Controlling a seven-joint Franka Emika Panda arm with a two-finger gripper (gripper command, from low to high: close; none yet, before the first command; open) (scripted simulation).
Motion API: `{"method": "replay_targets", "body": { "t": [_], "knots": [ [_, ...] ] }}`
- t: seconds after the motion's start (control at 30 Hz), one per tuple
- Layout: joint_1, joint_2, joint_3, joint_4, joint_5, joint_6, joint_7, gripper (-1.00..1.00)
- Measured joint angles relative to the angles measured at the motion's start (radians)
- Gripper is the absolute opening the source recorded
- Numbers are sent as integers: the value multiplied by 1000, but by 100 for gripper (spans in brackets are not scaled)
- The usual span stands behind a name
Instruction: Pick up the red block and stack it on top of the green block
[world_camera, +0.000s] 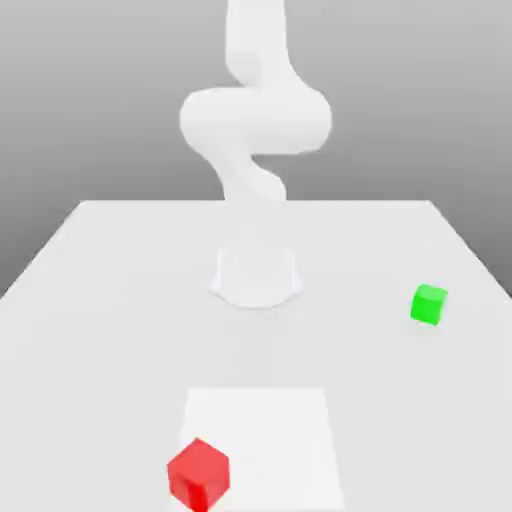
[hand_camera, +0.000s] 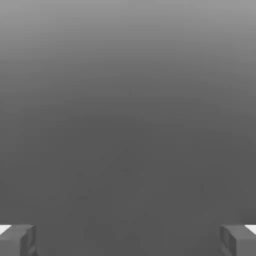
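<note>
The red block (world_camera: 198, 474) is a small bright red cube resting on the white table (world_camera: 110, 300), near the front edge and a little toward the exterior view's left. The green block (world_camera: 429, 304), a cube of about the same size, sits farther back on the exterior view's right, well apart from the red one. In the hand view my gripper (hand_camera: 128, 241) is open: its two grey fingertips (hand_camera: 18, 241) stand far apart with nothing between them, against a plain grey backdrop. Neither block is touched by anything.
The arm's white base (world_camera: 256, 277) stands in the middle of the table, and its links (world_camera: 255, 120) rise above it. A brighter white square patch (world_camera: 270, 440) lies flat on the table in front of the base, with the red block at its near left corner.
</note>
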Motion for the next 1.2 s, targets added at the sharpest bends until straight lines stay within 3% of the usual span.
{"method": "replay_targets", "body": {
  "t": [0.53, 0.97, 1.0, 1.2],
  "knots": [
    [-151, 588, 62, -96, -95, 216, 359, 0],
    [-173, 1049, 40, -134, -43, 456, 493, 0],
    [-169, 1083, 35, -129, -48, 484, 497, -100],
    [-167, 1100, 33, -127, -52, 500, 501, -100]
  ]
}}
